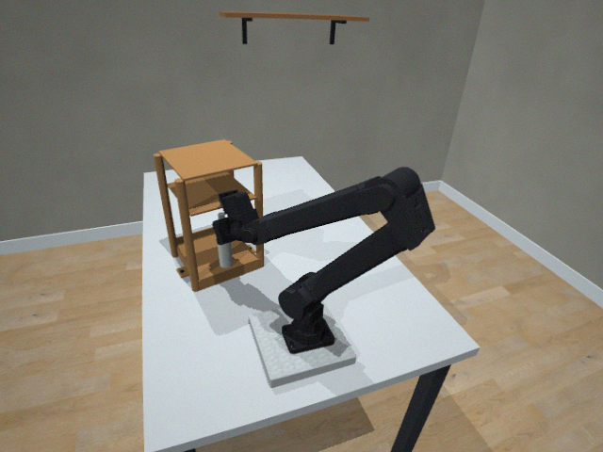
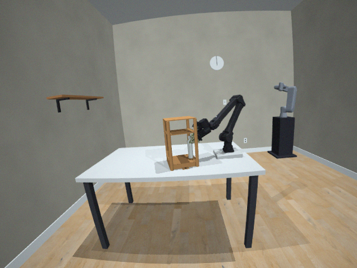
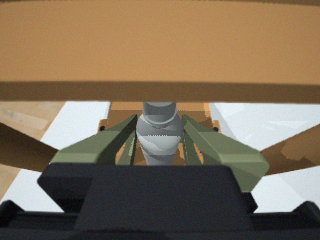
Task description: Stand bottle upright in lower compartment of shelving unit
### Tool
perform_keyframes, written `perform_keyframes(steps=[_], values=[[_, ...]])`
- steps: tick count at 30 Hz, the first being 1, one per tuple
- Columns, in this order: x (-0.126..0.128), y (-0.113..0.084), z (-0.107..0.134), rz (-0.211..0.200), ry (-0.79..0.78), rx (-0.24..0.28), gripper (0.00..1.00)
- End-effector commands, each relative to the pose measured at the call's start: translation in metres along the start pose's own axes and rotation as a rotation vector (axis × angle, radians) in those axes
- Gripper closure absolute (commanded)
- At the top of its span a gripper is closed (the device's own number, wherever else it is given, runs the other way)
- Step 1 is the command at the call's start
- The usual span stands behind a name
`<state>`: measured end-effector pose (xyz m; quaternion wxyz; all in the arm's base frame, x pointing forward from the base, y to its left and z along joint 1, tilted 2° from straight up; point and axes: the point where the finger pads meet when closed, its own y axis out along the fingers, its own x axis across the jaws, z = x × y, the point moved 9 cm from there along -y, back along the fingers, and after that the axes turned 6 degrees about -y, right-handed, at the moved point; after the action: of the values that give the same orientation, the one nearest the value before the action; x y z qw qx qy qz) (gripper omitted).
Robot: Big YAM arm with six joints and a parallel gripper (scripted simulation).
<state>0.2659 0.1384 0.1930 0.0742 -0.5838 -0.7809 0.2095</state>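
Observation:
A grey bottle (image 1: 224, 255) (image 2: 190, 149) (image 3: 159, 135) stands upright, cap up, inside the lower compartment of the orange shelving unit (image 1: 186, 234) (image 2: 167, 138). Its base is at the compartment's floor; I cannot tell whether it touches. My gripper (image 1: 222, 224) (image 2: 191, 139) (image 3: 159, 120) reaches in from the right and is shut on the bottle's upper part, its green fingers on both sides of the neck. In the wrist view the middle shelf board (image 3: 160, 50) fills the top of the picture, just above the bottle's cap.
The shelving unit stands on a white table (image 1: 194, 369) (image 2: 138, 167). The arm's base sits on a grey pad (image 1: 277, 360) (image 2: 230, 156). A wall shelf (image 1: 292, 17) (image 2: 75, 97) hangs far off. Another grey arm on a black pedestal (image 2: 283, 135) stands by the wall.

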Motion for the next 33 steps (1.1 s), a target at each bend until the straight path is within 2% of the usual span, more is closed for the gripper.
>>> perform_keyframes(steps=[1, 33], values=[[-0.0054, -0.0029, -0.0068, 0.013, 0.011, -0.043, 0.27], [-0.005, -0.0016, -0.0033, 0.013, 0.006, -0.024, 0.27]])
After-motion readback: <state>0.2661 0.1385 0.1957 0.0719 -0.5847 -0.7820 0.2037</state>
